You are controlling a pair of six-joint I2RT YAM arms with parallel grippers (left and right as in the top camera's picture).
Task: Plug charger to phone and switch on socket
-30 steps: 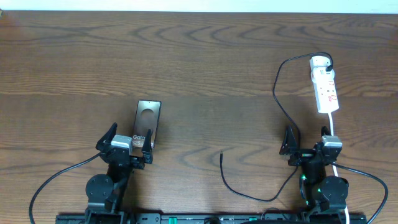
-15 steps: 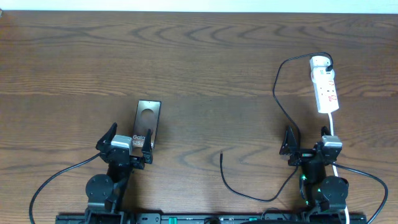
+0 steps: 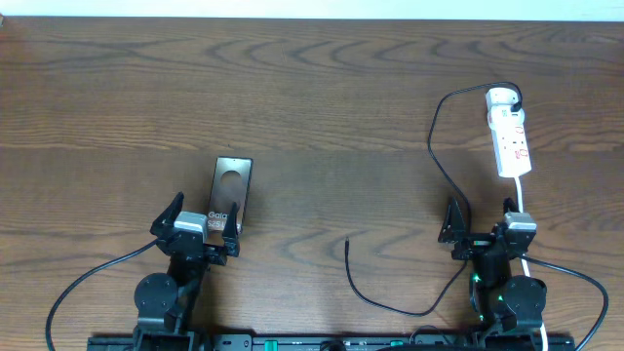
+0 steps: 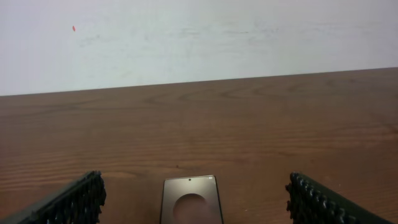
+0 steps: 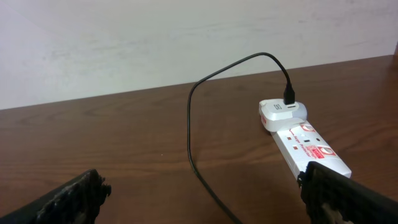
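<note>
The phone [image 3: 231,191] lies screen up on the table at the left, its near end below my left gripper's [image 3: 203,223] open fingers; it also shows in the left wrist view [image 4: 190,200]. The white socket [image 3: 508,133] lies at the far right and shows in the right wrist view [image 5: 305,142]. The charger cable [image 3: 435,146] runs from an adapter at the socket's far end, past my open right gripper [image 3: 481,220], and curls back to its free plug tip [image 3: 348,240] on the table at centre. The cable crosses the right wrist view [image 5: 191,130] between the open fingers.
The socket's white cord [image 3: 527,255] runs down past the right arm. Each arm's thick black cable [image 3: 83,283] loops on the table near the front edge. A pale wall [image 4: 199,37] stands behind the table's far edge.
</note>
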